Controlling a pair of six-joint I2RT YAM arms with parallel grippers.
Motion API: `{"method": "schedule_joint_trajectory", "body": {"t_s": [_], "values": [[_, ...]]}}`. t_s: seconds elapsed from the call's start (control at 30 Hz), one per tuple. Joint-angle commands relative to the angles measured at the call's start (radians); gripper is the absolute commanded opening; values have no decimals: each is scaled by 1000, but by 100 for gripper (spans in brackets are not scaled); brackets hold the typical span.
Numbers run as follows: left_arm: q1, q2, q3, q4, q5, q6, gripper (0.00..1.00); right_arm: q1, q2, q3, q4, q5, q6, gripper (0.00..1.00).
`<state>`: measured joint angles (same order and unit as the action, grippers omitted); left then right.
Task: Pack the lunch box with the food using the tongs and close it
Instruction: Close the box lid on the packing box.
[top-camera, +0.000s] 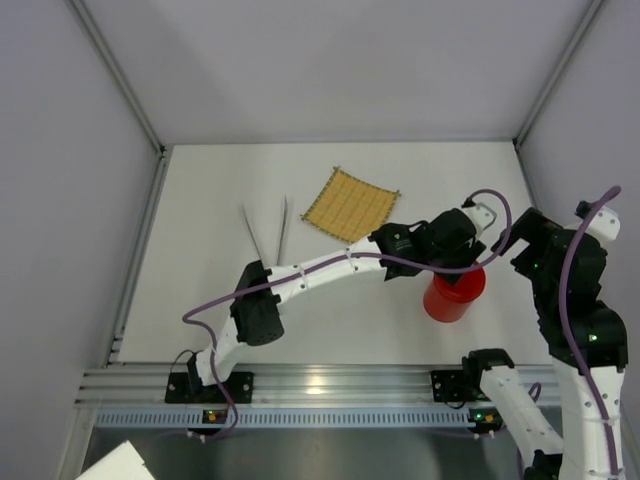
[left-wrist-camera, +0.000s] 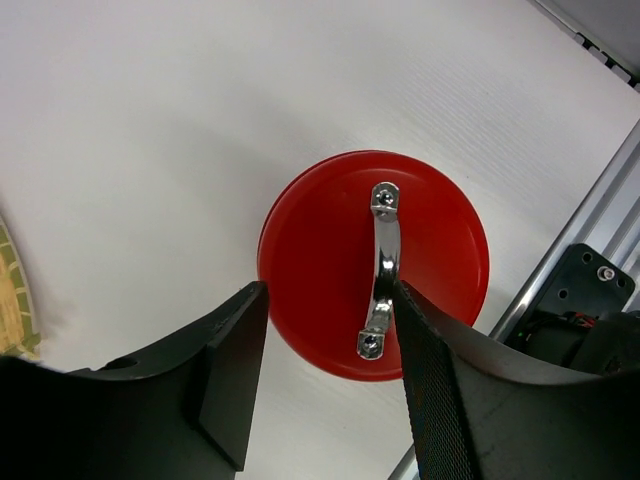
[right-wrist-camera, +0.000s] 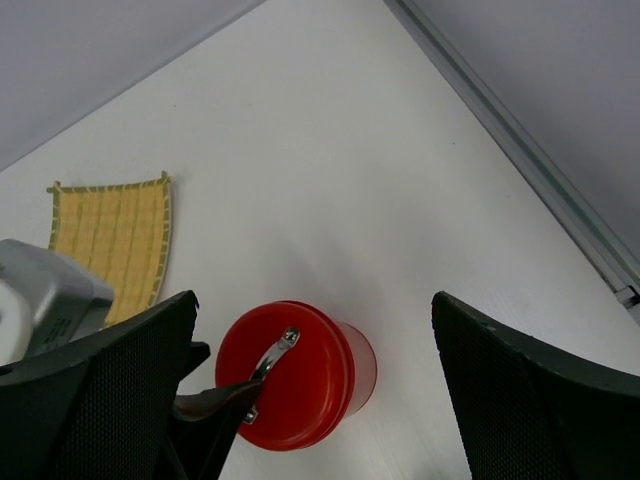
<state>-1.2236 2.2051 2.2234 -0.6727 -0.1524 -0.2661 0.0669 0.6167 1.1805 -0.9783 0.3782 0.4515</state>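
Note:
The red lunch box (top-camera: 455, 298) stands upright at the right of the table with its red lid (left-wrist-camera: 330, 250) on. A curved metal handle (left-wrist-camera: 383, 268) runs across the lid. My left gripper (left-wrist-camera: 330, 330) hovers just over the lid, open, its right finger (left-wrist-camera: 440, 380) right beside the handle and its left finger (left-wrist-camera: 235, 370) well clear of it. My right gripper (right-wrist-camera: 313, 300) hangs wide open to the right of the lunch box (right-wrist-camera: 330, 350), holding nothing. The tongs (top-camera: 268, 232) lie on the table at the left of the mat. No food shows.
A yellow woven mat (top-camera: 350, 205) lies flat behind the lunch box, also in the right wrist view (right-wrist-camera: 110, 240). White walls close the table on three sides. An aluminium rail (top-camera: 330, 385) runs along the near edge.

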Motion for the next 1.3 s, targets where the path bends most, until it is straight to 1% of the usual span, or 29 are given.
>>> {"method": "schedule_joint_trajectory", "body": {"t_s": [0.0, 0.27, 0.4, 0.57, 0.6, 0.63, 0.67, 0.7, 0.73, 0.8, 0.87, 0.9, 1.0, 1.1, 1.17, 1.2, 1.27], "values": [[16, -116, -31, 74, -41, 10, 58, -13, 23, 38, -31, 80, 21, 99], [32, -166, -91, 94, -30, 2, 58, -12, 86, -19, -34, 172, 102, 100], [32, -174, -110, 97, -18, -1, 57, -19, 113, -65, -19, 254, 153, 99], [32, -180, -126, 99, -7, -2, 57, -58, 138, -130, 19, 254, 190, 99], [32, -180, -131, 101, -6, -2, 57, -103, 143, -140, 26, 239, 190, 97], [32, -182, -133, 102, -4, -2, 57, -114, 146, -150, 35, 229, 190, 90], [32, -185, -137, 102, -4, -4, 57, -127, 150, -171, 50, 219, 188, 87], [32, -186, -143, 104, -1, -2, 57, -156, 153, -183, 59, 193, 185, 81], [32, -188, -146, 107, 1, -4, 57, -173, 156, -192, 69, 179, 181, 77], [32, -191, -149, 110, 4, -2, 56, -226, 163, -232, 96, 125, 174, 67], [32, -191, -149, 111, 8, -4, 56, -265, 172, -272, 124, 56, 165, 62], [32, -191, -151, 110, 11, -5, 56, -291, 175, -285, 130, 33, 165, 56], [32, -189, -149, 113, 14, -7, 56, -312, 178, -323, 159, -25, 171, 45], [32, -193, -153, 113, 16, -8, 56, -315, 190, -355, 181, -64, 174, 39], [32, -196, -156, 111, 16, -8, 56, -315, 199, -378, 188, -85, 181, 37], [32, -197, -157, 113, 17, -10, 56, -317, 202, -389, 194, -93, 185, 31], [32, -202, -159, 113, 16, -12, 56, -319, 203, -423, 216, -114, 193, 27]]}}
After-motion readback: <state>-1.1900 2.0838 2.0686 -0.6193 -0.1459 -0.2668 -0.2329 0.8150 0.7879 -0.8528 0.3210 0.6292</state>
